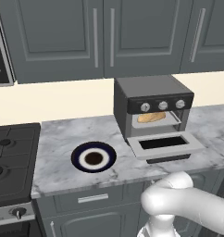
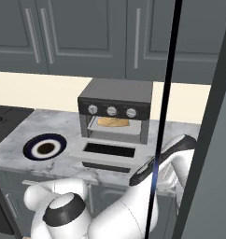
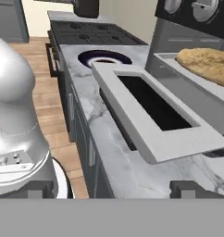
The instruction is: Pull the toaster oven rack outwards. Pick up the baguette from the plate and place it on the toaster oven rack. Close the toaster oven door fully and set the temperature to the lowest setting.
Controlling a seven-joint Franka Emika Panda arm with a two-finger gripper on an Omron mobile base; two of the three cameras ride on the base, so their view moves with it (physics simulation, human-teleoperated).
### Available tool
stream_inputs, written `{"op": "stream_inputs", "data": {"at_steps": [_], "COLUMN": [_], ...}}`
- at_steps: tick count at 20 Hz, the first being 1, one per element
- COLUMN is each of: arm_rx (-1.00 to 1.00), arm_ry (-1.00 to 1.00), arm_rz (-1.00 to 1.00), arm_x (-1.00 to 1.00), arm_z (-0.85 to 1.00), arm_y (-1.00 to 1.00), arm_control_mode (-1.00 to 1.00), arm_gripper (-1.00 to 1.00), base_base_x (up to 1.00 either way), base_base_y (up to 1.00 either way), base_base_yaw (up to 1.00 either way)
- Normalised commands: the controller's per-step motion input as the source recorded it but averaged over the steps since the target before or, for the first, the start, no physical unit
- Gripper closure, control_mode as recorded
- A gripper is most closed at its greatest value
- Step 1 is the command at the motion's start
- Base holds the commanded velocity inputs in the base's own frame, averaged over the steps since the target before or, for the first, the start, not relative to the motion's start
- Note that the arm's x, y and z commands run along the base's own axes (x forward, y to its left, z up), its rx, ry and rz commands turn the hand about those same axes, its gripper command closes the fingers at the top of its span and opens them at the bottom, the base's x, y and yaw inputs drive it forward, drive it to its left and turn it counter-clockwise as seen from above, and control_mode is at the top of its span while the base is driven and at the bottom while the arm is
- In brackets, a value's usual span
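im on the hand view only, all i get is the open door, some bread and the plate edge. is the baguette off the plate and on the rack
Observer: Yes. The plate lies bare on the counter, and the baguette sits inside the toaster oven.
Operator: door fully down or half
Observer: The toaster oven door lies folded flat, about level with the counter.
Operator: where's my arm relative to it
Observer: In the right base view the arm reaches up over the counter edge, right of the door; the gripper is open, holding nothing.
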Motion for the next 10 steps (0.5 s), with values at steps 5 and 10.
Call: {"op": "stream_inputs", "data": {"at_steps": [5, 10], "arm_rx": [0.11, 0.08], "arm_ry": [0.00, 0.00], "arm_rz": [0.00, 0.00], "arm_x": [0.25, 0.27], "arm_z": [-0.50, -0.44], "arm_y": [0.00, 0.00], "arm_control_mode": [-1.00, -1.00], "arm_gripper": [-1.00, -1.00], "base_base_x": [0.00, 0.00], "base_base_y": [0.00, 0.00], "base_base_yaw": [0.00, 0.00]}}
